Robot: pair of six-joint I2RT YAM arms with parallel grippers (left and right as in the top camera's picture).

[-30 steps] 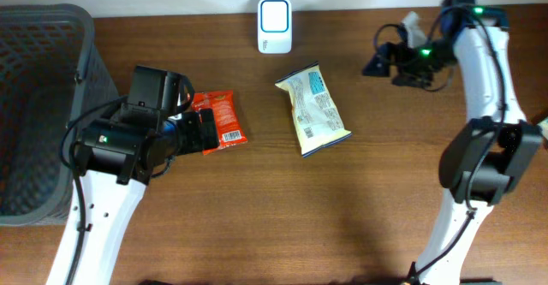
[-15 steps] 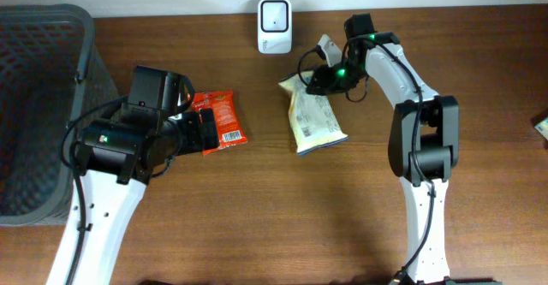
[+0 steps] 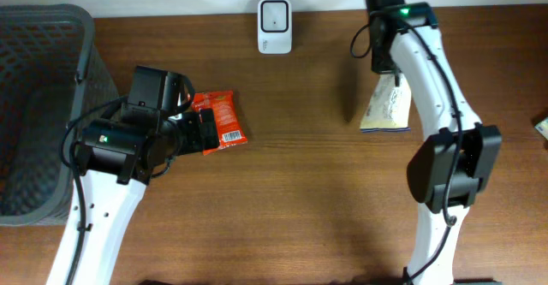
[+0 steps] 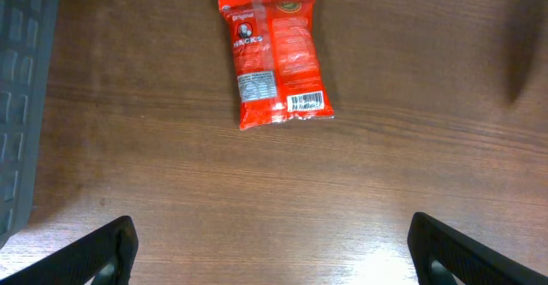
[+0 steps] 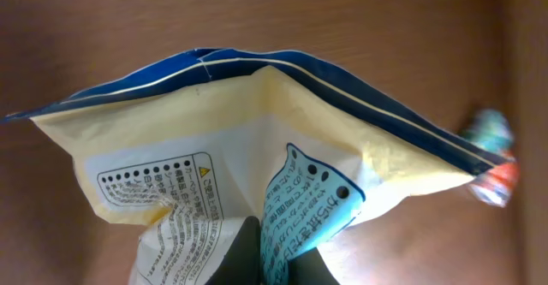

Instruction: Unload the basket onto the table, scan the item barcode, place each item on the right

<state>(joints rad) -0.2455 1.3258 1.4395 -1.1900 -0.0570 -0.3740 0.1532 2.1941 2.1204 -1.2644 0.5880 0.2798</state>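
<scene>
Since the cream-and-blue crinkled plastic snack pouch [image 3: 387,109] is clamped in the right gripper [image 3: 382,67] and appears lifted clear of the brown wooden table [image 3: 300,216], the bearing to the white box-shaped barcode scanner [image 3: 274,15] is what matters; the scanner is found to the pouch's left, toward the far edge, well apart; the pouch's long axis is hung downward from the jaws; the left gripper [image 4: 270,251] is spread wide above the red foil snack packet [image 4: 276,67], not touching it.
</scene>
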